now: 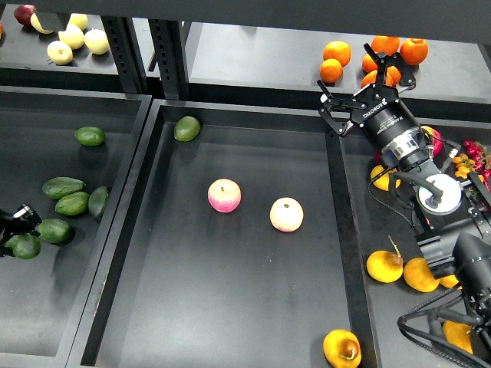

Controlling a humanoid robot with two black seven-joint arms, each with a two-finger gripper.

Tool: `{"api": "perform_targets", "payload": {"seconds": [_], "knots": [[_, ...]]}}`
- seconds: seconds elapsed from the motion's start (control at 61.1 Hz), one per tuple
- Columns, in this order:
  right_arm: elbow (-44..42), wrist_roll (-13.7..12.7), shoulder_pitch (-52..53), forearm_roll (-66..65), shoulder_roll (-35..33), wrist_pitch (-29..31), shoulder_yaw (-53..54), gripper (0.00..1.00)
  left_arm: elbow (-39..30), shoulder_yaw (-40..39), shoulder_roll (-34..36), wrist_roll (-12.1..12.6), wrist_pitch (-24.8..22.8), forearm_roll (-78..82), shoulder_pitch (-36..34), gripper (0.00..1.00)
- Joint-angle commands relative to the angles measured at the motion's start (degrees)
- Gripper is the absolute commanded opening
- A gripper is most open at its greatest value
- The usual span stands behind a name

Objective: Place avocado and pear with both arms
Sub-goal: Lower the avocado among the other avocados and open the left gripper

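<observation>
**One head camera, looking down on the trays**

A single view from the robot's head looks forward and steeply down, at middling range. The middle tray (230, 307) fills the centre, side trays run off both edges, and a rear shelf (253, 61) crosses the top. The right arm (430, 192) rises from the lower right.

two apples (224, 195), oranges (336, 52), pale yellow fruit (74, 36)

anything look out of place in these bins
One pear lies at the near edge of the middle tray, apart from the other pears in the right bin. A lone avocado sits in that tray's far left corner, away from the avocado pile.
</observation>
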Motion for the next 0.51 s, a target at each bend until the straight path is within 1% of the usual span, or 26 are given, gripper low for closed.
{"api": "perform_targets", "payload": {"seconds": [0.0, 0.491], "knots": [[-0.08, 0.03, 0.02, 0.00, 0.00, 0.00, -0.02, 1.00, 1.19, -0.05, -1.38, 0.00, 0.00, -0.03, 0.46, 0.24], [0.01, 0.03, 0.02, 0.00, 0.00, 0.00, -0.11, 1.00, 1.99, -0.05, -3.23, 0.00, 0.00, -0.03, 1.52, 0.25]]}}
